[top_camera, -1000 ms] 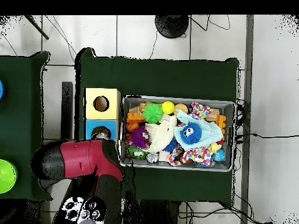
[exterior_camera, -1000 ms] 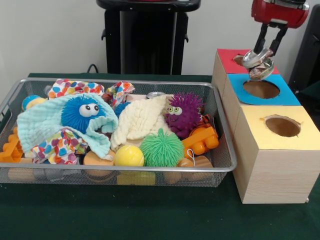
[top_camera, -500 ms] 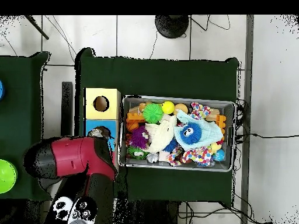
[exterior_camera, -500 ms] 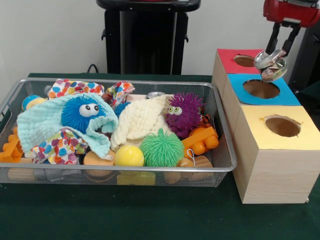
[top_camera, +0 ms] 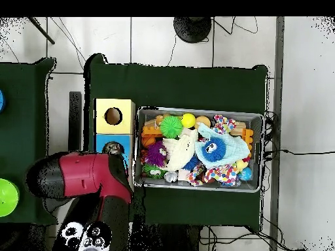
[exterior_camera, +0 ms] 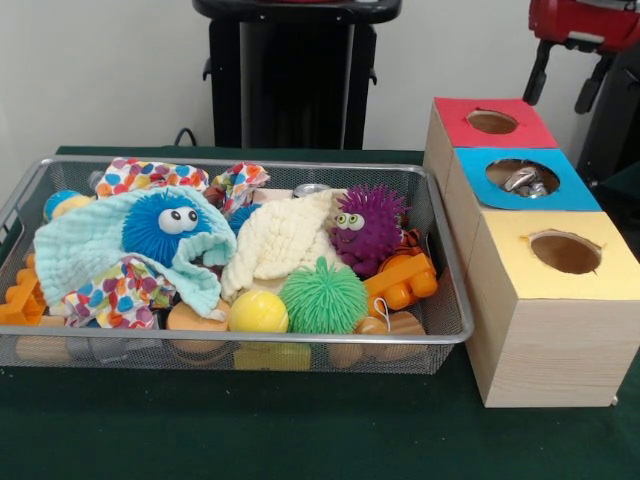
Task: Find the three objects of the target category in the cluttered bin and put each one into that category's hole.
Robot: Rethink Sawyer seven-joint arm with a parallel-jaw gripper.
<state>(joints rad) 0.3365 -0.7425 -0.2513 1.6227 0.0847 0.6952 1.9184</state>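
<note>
So the shiny metal pieces [exterior_camera: 524, 181] are sitting down inside the blue-topped hole [exterior_camera: 522, 177], which I'd guess is the slot for that category. You can only see their tops glinting, so no telling how many are in there. The blue-topped box is the middle one of three, with the red-topped box [exterior_camera: 490, 122] behind it and the yellow-topped box [exterior_camera: 560, 252] in front. Neither of those shows anything in its hole.

The pincer [exterior_camera: 563, 83] hangs above and a bit to the right of the blue-topped hole, spread wide and holding nothing; its two dark fingers [exterior_camera: 537, 72] splay out under the red wrist housing [exterior_camera: 583, 19]. Makes sense if it's meant to clear the boxes. From overhead the red arm [top_camera: 84, 175] covers the red-topped box and part of the blue one, so the pincer itself is hidden there.

The wire bin [exterior_camera: 452, 325] sits just left of the blue-topped box and it's packed. Looks like one more metal thing, a silvery can top [exterior_camera: 311, 189], pokes out near the back rim, tucked between the cream cloth [exterior_camera: 277, 243] and the patterned fabric [exterior_camera: 240, 182], just left of the purple spiky toy [exterior_camera: 367, 226]. If that's target category, it's probably the next pick, and the cloth lying over it could get in the way.
</note>
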